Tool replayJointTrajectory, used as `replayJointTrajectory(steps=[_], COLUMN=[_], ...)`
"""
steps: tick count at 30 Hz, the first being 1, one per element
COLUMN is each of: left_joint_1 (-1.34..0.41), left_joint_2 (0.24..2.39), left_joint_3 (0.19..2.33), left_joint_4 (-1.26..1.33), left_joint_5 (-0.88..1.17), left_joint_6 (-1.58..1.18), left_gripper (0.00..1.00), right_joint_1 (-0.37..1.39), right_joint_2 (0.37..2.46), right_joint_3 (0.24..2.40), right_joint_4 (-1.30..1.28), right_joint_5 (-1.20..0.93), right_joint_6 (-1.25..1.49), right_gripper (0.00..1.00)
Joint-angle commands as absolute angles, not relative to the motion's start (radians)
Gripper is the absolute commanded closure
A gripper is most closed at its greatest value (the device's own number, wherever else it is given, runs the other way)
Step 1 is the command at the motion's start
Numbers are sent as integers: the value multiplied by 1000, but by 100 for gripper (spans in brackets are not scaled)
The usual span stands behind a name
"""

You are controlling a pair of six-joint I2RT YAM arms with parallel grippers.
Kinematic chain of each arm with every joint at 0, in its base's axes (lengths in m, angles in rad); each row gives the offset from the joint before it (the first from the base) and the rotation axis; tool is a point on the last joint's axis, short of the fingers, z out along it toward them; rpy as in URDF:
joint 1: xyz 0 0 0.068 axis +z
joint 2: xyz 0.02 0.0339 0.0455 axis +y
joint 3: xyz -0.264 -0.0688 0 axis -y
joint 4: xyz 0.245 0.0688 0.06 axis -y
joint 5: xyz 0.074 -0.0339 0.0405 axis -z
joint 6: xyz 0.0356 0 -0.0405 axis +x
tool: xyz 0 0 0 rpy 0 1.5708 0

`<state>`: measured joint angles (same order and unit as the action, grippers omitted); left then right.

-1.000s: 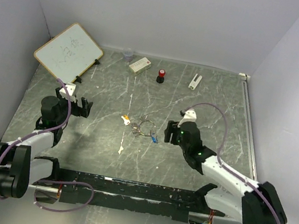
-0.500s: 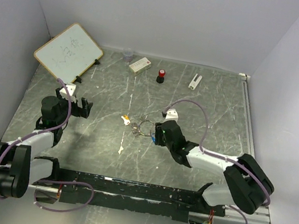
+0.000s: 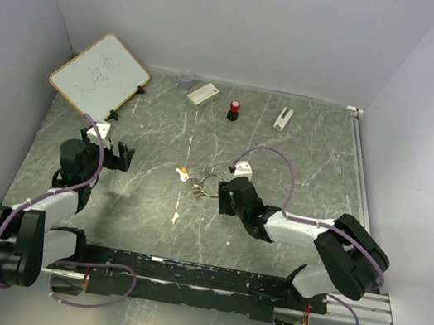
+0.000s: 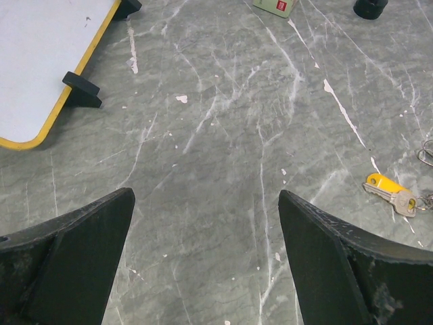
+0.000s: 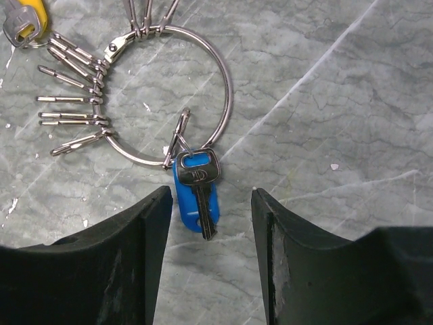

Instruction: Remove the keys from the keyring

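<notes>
The keyring [image 5: 226,101], a thin silvery wire ring, lies flat on the marble table [image 3: 303,152]. A blue-headed key [image 5: 196,196] hangs from its near side by a small clip. Several silvery clips [image 5: 74,101] fan out on its left, and a yellow key head [image 5: 27,10] shows at the corner. My right gripper [image 5: 211,193] is open, low over the table, with its fingers either side of the blue key and not touching it. From above, it [image 3: 225,198] sits at the ring [image 3: 211,185]. My left gripper [image 4: 205,196] is open and empty, far left [image 3: 121,156]. The yellow key [image 4: 382,184] lies to its right.
A whiteboard [image 3: 99,74] leans at the back left and also shows in the left wrist view [image 4: 40,61]. A white box [image 3: 203,94], a red-capped black bottle [image 3: 233,111], a small clear cup [image 3: 185,79] and a white piece [image 3: 283,118] stand along the back.
My right gripper has moved left across the table to the keyring and now straddles the blue key. The left arm and the keys have not moved.
</notes>
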<state>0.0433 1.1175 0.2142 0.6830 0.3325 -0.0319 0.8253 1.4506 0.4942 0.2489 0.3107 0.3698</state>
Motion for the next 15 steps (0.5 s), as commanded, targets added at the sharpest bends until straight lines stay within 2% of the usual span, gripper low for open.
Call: replayJointTrajectory(steps=[1,9,15], left_joint_1=[37,37,37], left_joint_2=[1123,1126,1129], left_joint_3=[239,239,241], left_joint_4=[684,683,683], left_joint_5=[315,317,315], left_joint_6=[-32,-32,-32], left_gripper=[1,1,1], right_joint_1=[837,854,867], right_joint_2=[1477,1548,1590], right_joint_3=[520,540,559], right_joint_4=[285,284,247], right_joint_5=[327,340,363], right_joint_6=[385,396,413], right_gripper=[49,55,71])
